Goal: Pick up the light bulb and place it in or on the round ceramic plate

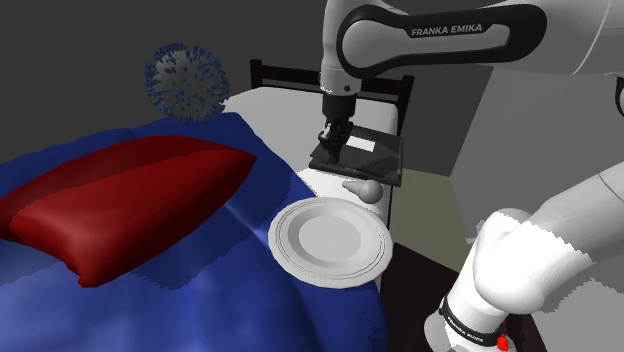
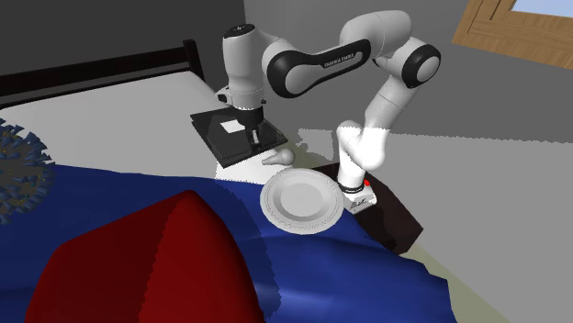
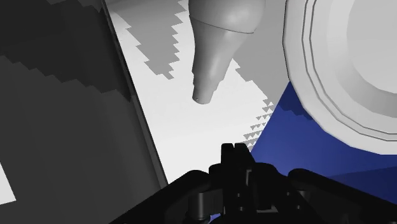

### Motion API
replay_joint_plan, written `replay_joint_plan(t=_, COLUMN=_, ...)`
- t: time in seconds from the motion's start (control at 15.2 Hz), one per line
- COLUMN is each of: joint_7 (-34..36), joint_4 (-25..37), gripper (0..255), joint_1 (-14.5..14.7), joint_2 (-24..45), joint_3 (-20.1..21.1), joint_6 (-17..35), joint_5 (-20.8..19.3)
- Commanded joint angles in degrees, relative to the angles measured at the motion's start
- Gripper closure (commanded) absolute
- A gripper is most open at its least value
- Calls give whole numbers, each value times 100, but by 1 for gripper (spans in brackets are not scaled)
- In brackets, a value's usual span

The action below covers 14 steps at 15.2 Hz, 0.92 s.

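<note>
Gripper (image 1: pixel 333 140) hovers over dark flat panel (image 1: pixel 378 160), fingers pressed together on nothing, apparently not yet positioned to grasp | grey light bulb (image 1: pixel 362 189) lies on its side on white sheet, between panel and pale round plate (image 1: pixel 281 236) | short carry likely.

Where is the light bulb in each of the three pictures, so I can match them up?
Shoulder view: the light bulb lies right of centre, just above the plate.
Second exterior view: the bulb is near the centre, just above the plate's upper-left rim.
Wrist view: the bulb lies between the dark board and the plate.
Shared landmark: the round pale plate.
</note>
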Motion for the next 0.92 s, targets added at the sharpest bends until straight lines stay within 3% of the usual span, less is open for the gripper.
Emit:
replay_joint_plan(t=0.0, joint_7=0, joint_4=0, gripper=255, joint_1=0, joint_2=0, joint_3=0, joint_6=0, joint_5=0)
replay_joint_plan(t=0.2, joint_7=0, joint_4=0, gripper=255, joint_1=0, joint_2=0, joint_3=0, joint_6=0, joint_5=0)
replay_joint_plan(t=0.26, joint_7=0, joint_4=0, gripper=0, joint_1=0, joint_2=0, joint_3=0, joint_6=0, joint_5=0)
replay_joint_plan(t=0.86, joint_7=1203, joint_4=-1517, gripper=0, joint_1=-270, joint_2=-1606, joint_3=94, joint_6=-409, joint_5=244)
